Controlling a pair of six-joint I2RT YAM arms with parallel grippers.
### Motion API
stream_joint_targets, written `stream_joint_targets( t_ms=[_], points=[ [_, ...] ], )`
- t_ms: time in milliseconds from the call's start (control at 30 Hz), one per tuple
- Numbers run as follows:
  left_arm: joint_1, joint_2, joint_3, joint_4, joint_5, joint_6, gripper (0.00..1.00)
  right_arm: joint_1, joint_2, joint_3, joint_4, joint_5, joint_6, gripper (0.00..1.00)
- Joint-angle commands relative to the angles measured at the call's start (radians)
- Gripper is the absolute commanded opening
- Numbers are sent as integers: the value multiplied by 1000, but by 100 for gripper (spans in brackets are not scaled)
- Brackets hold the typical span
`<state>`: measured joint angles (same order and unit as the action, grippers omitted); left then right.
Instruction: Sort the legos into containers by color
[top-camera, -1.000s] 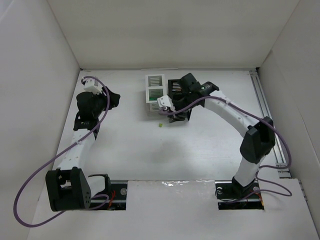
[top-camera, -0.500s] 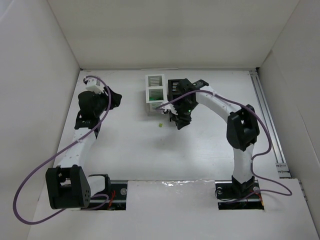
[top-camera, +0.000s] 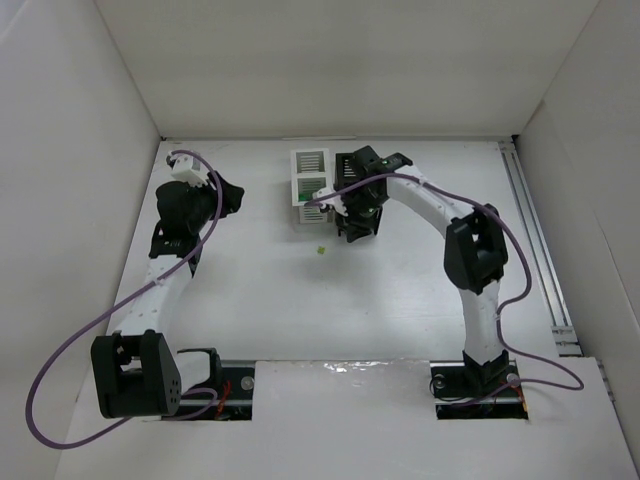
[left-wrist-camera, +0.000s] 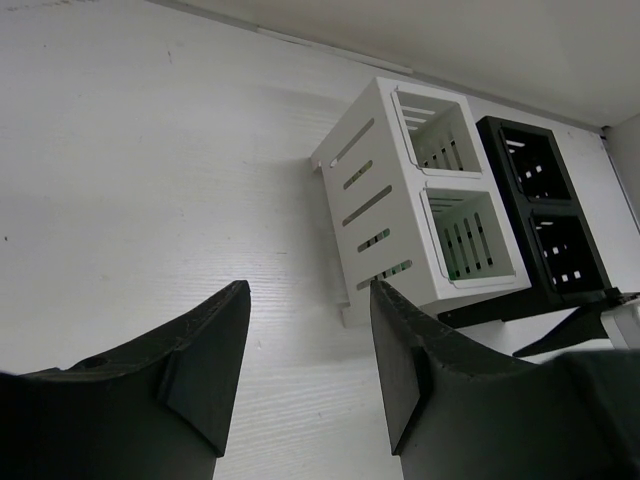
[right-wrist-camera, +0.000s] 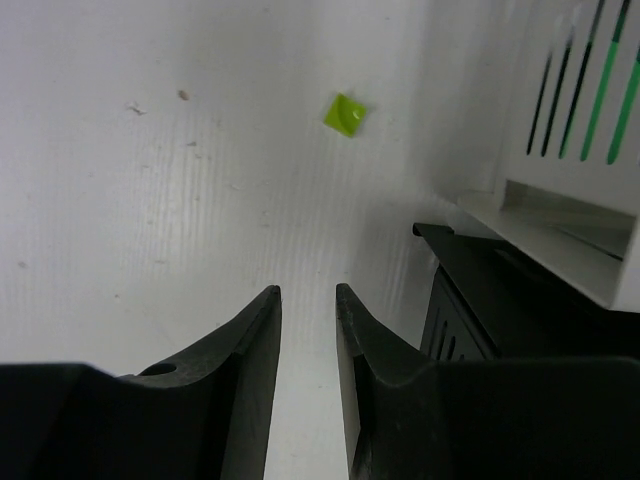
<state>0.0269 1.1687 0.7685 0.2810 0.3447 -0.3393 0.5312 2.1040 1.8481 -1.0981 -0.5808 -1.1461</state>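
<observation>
Desk (top-camera: 250, 290) white, walled on three sides. Left arm (top-camera: 165, 270) reaches up the left side. Left claw (left-wrist-camera: 308, 292) is high over bare desk and points at the containers, well apart from them. Its fingers stand moderately wide with nothing between them.

Containers (left-wrist-camera: 375, 210) sit at the far middle of the desk, joined as a two-by-two block. White bins (top-camera: 310, 178) form the left half and black bins (top-camera: 352, 172) the right half. Some green shows through the slats of the near white bin.

One green lego (right-wrist-camera: 345, 114) lies loose on the desk, just in front of the near white bin and apart from it.

Right arm (top-camera: 470, 260) arches in from the right. Right claw (right-wrist-camera: 307, 295) is at the near side of the black bins, pointing down at the desk. Its fingers are narrow, with a slim gap and nothing held. The lego lies ahead of the fingertips, untouched.
</observation>
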Motion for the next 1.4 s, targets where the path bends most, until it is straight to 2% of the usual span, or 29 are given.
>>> stream_joint_targets(
  t_ms=[0,233,300,333,500,633,700,800,1133,1367],
  points=[
    [-2,0,48,49,13,-9,48,-19,30,62,84,12,8,34],
    [-2,0,48,49,13,-9,48,-39,56,102,104,22,28,34],
    [-12,0,38,49,13,-9,48,-39,44,88,104,3,28,35],
    [-12,0,38,49,13,-9,48,-39,21,88,104,-8,28,40],
    [-12,0,38,49,13,-9,48,16,-87,-15,78,-63,-53,44],
    [-12,0,29,49,22,-9,48,73,-199,-177,139,-73,-102,49],
    [-12,0,29,49,22,-9,48,82,-239,-220,149,-73,-179,50],
    [-12,0,29,49,22,-9,48,95,-224,-233,162,-54,-259,50],
    [-12,-9,20,49,31,-9,48,136,-30,-69,191,9,-290,49],
    [-12,-20,11,40,22,0,48,156,25,-36,182,35,-336,49]
  ],
)
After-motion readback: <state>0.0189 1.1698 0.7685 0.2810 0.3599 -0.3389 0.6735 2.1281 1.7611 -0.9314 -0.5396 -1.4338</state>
